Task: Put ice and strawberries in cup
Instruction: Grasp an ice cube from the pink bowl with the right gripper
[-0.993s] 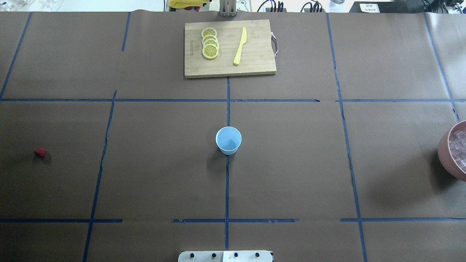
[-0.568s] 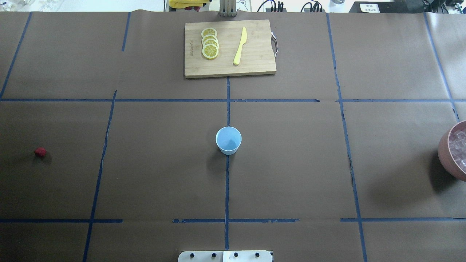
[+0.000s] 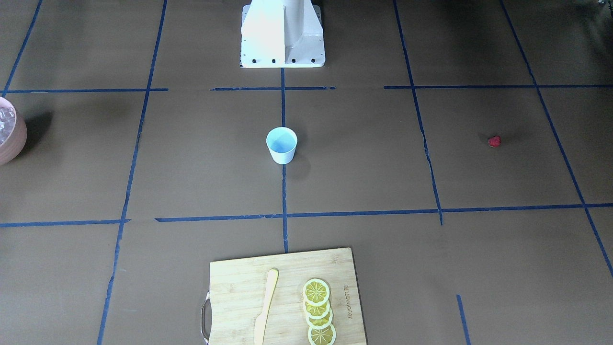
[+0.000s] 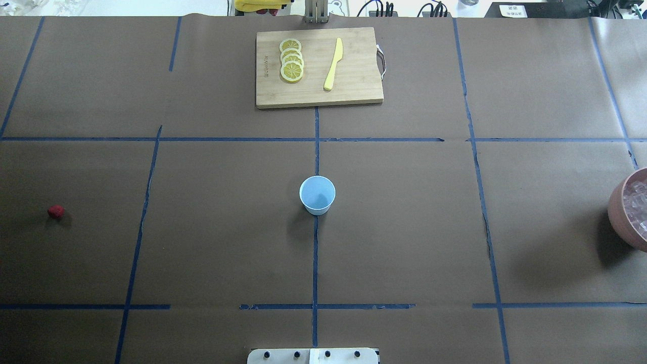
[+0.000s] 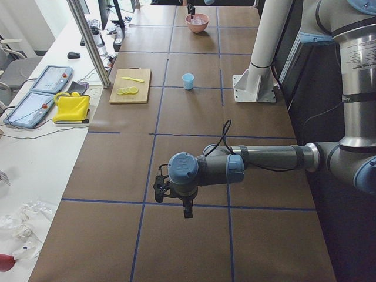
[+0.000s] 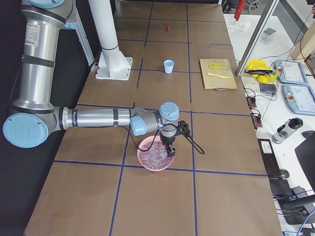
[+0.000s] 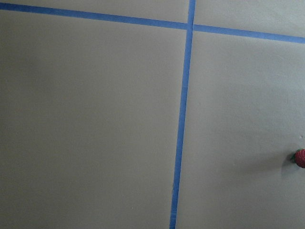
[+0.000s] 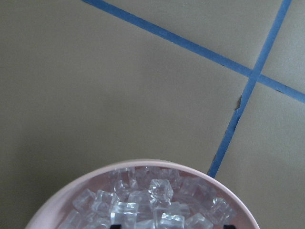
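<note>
The white cup (image 4: 317, 194) with a pale-blue inside stands upright at the table's centre; it also shows in the front view (image 3: 281, 145). One small red strawberry (image 4: 56, 212) lies far left, also at the right edge of the left wrist view (image 7: 300, 158). Ice cubes (image 8: 152, 200) fill a pink bowl (image 4: 619, 212) at the far right edge. My right gripper (image 6: 170, 150) hangs just over the ice; its fingertips (image 8: 114, 225) show wide apart at the wrist view's bottom edge. My left gripper (image 5: 187, 208) hovers over bare table; I cannot tell whether it is open.
A wooden cutting board (image 4: 354, 65) with several lemon slices (image 4: 291, 59) and a yellow knife (image 4: 333, 63) lies at the far middle edge. The robot's white base (image 3: 282, 33) stands at the near edge. Blue tape lines cross the brown table.
</note>
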Controlling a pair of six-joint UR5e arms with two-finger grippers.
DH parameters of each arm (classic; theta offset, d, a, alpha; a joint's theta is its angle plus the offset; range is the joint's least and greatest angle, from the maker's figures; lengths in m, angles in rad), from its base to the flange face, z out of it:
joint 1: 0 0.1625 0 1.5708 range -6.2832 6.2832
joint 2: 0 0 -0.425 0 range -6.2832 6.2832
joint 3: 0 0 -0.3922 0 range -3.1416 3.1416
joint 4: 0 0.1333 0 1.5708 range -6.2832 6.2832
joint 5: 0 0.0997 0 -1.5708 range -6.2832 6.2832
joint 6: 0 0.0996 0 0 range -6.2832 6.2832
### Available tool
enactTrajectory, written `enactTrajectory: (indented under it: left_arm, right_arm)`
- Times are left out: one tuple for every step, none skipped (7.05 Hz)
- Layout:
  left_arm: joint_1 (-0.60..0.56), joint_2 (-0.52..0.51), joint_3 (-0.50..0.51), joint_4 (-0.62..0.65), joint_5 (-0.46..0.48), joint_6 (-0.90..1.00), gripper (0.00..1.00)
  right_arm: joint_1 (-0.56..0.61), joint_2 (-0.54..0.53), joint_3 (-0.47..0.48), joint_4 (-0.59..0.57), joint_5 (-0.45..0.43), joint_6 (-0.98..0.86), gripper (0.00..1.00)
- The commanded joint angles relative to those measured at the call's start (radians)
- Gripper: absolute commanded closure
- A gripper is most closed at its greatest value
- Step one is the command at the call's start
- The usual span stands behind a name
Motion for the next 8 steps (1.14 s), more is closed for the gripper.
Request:
enactTrajectory:
  left_arm:
    - [0.001, -0.001, 0.001, -0.001, 0.000, 0.000, 0.00]
    - [0.001, -0.001, 0.001, -0.001, 0.000, 0.000, 0.00]
    - [0.001, -0.003, -0.001, -0.001, 0.000, 0.000, 0.00]
    - [-0.001, -0.003, -0.001, -0.001, 0.000, -0.002, 0.00]
    - [0.001, -0.003, -0.002, -0.001, 0.000, 0.000, 0.00]
    - [0.001, -0.003, -0.004, -0.001, 0.000, -0.002, 0.00]
    - [0.001, -0.003, -0.004, -0.001, 0.000, 0.000, 0.00]
    - [-0.001, -0.003, -0.005, -0.001, 0.000, 0.000, 0.00]
  right_arm:
    - [-0.015, -0.001, -0.017, -0.002, -0.004, -0.003, 0.24]
    - [-0.018, -0.002, -0.019, -0.002, -0.004, -0.003, 0.24]
    - [-0.024, -0.004, -0.020, -0.002, -0.004, -0.003, 0.24]
    - [-0.027, -0.007, -0.023, -0.002, -0.004, -0.003, 0.26]
    - [-0.030, -0.009, -0.028, -0.002, -0.004, -0.003, 0.28]
    - [-0.032, -0.009, -0.031, -0.002, -0.006, -0.003, 0.31]
    - [-0.040, -0.007, -0.037, -0.002, -0.006, -0.003, 0.34]
    - [-0.046, -0.006, -0.040, -0.002, -0.007, -0.001, 0.34]
